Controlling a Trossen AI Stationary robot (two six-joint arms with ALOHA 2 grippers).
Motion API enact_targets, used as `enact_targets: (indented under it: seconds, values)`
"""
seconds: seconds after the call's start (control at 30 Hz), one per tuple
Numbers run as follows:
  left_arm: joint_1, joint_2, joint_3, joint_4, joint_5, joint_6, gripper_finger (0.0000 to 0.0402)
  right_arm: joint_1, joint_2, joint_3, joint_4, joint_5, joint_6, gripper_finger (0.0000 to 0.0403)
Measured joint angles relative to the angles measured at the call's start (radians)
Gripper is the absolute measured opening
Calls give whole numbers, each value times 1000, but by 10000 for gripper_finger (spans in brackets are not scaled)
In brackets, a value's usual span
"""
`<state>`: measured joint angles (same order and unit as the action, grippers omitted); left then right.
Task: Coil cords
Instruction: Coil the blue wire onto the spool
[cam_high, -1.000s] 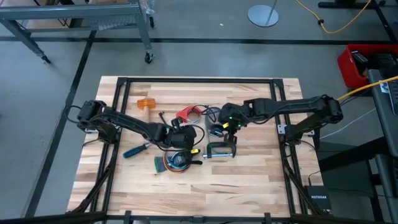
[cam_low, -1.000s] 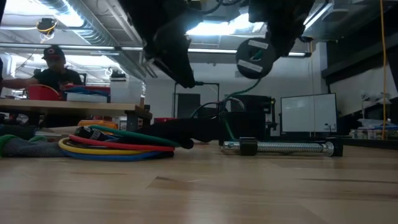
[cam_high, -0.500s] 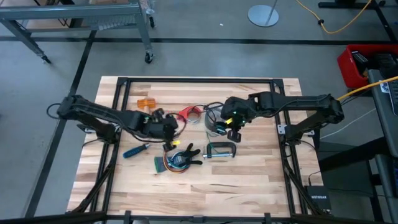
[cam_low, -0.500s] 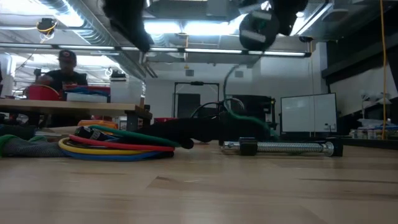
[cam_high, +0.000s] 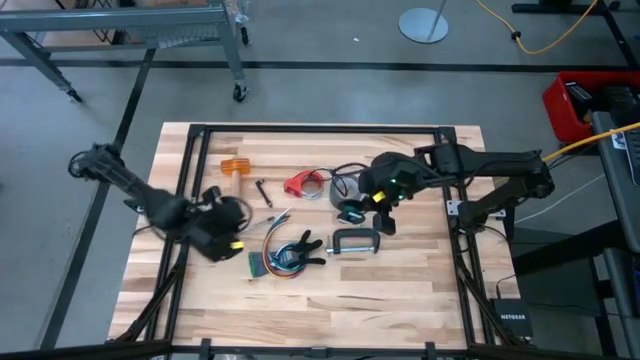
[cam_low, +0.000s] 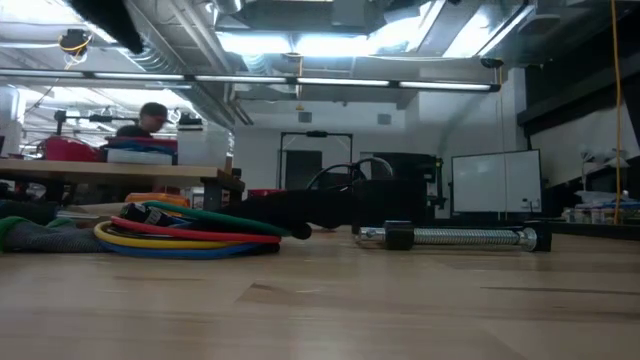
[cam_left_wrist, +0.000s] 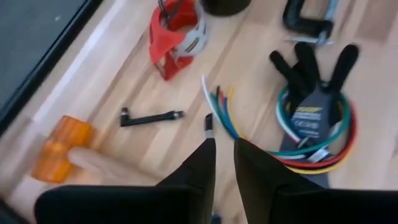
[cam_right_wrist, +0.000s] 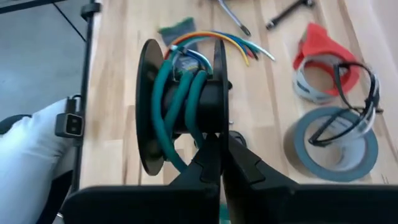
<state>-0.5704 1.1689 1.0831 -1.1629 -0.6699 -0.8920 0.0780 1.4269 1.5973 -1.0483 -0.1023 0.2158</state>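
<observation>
Your left gripper (cam_high: 222, 237) pulled back from the cord bundle (cam_high: 283, 257), fingers nearly closed, empty. Bundle lay coiled mid-table, released. Right gripper (cam_high: 372, 200) clamped a spool (cam_right_wrist: 183, 106) of green cord; winding continues.

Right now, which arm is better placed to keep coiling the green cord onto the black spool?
The right: its gripper is shut on the black spool with green cord wound on it. The left gripper sits near the table's left edge, holding nothing, away from the looped multicoloured cord bundle.

gripper (cam_right_wrist: 217, 163) pinching black spool (cam_right_wrist: 186, 106), green cord (cam_right_wrist: 180, 99)
</observation>
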Motion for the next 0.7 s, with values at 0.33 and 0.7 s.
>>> enact_targets:
  seconds: [0.33,0.7]
  values:
    - [-97,-115,-478,744,-215,103,35,77,0,89,-8,114,-3,2]
    - [85,136,-733,2086,47,626,45,79,0,90,125,164,-38,2]
